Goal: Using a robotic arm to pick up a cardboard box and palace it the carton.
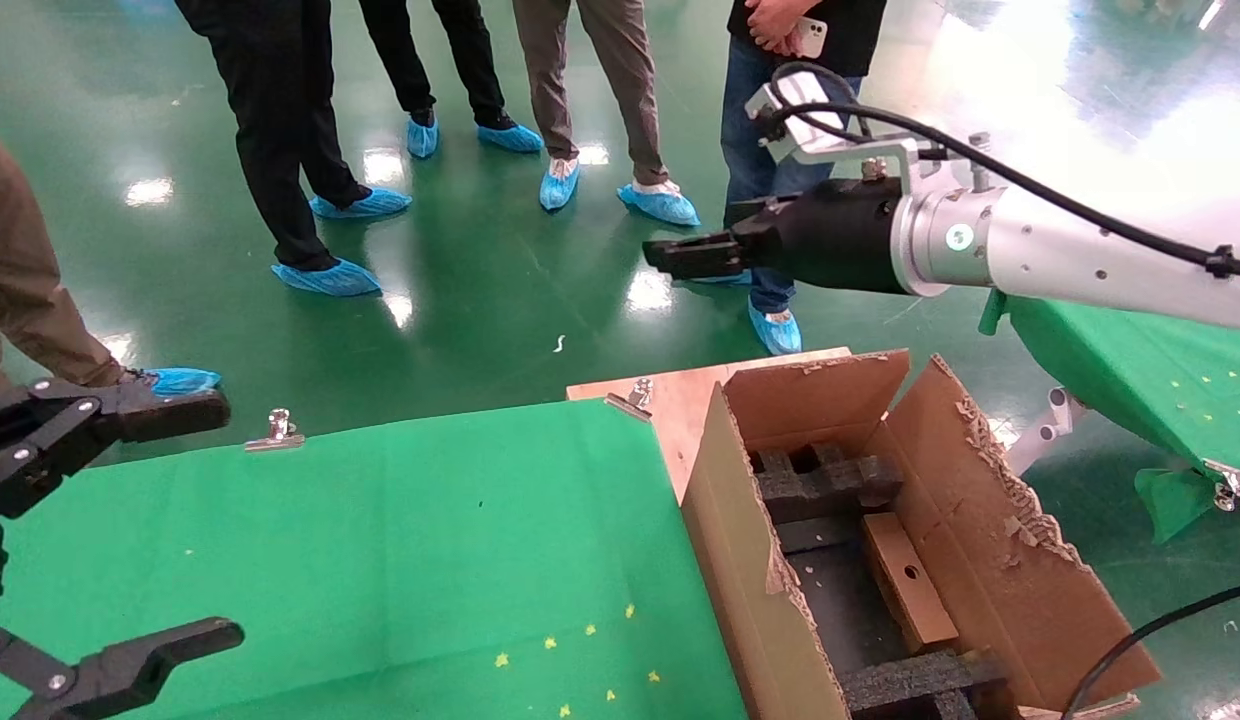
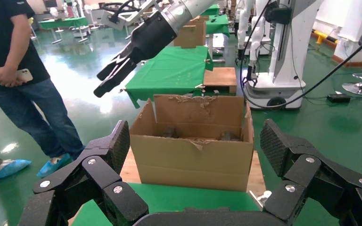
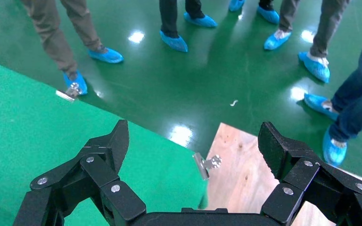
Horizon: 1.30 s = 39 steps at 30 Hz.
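Looks basically done: cardboard box [image 1: 908, 580] sitting inside the carton [image 1: 990, 560]. Right gripper [image 1: 670, 256] hanging above, empty and spread open; left gripper [image 1: 160, 520] parked open over the tabletop [image 1: 400, 540]. Could snag a torn flap if swung low.

Cardboard box [image 1: 909, 580]: small, plain brown, rectangular, round hole in its upward face. Lies tilted inside the carton [image 1: 990, 520], between black foam inserts, below and nearer the robot than the right gripper [image 1: 680, 257]. Carton: large, corrugated, ragged torn flaps, open top, directly beneath the robotic arm [image 1: 1030, 245]. That arm is white with black wrist, held slanting downward above, fingers spread, empty.
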Each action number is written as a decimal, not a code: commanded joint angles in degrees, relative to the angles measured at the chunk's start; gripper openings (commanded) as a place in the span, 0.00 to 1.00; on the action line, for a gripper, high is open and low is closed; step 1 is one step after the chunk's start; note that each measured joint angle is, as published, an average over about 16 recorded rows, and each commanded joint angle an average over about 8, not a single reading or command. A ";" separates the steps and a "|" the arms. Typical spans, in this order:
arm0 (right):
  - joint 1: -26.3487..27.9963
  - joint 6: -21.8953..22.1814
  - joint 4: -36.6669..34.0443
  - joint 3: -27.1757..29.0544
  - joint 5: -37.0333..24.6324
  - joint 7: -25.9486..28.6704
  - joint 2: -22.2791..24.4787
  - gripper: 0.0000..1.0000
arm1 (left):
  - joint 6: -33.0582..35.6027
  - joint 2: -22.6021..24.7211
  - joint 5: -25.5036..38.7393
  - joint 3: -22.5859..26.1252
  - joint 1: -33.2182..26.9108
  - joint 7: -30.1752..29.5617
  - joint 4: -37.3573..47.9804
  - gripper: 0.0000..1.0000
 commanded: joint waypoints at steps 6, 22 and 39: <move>0.04 -0.54 -0.03 0.36 1.04 -0.71 -0.08 1.00 | -0.01 -0.01 -0.01 0.00 0.00 0.00 0.00 1.00; -10.25 -11.68 -1.09 14.97 11.13 -16.18 -0.61 1.00 | 0.00 -0.01 -0.04 0.05 -0.03 0.03 0.04 1.00; -23.72 -26.50 -2.48 34.35 24.89 -36.92 -1.34 1.00 | -0.02 -0.03 -0.07 0.09 -0.04 0.06 0.05 1.00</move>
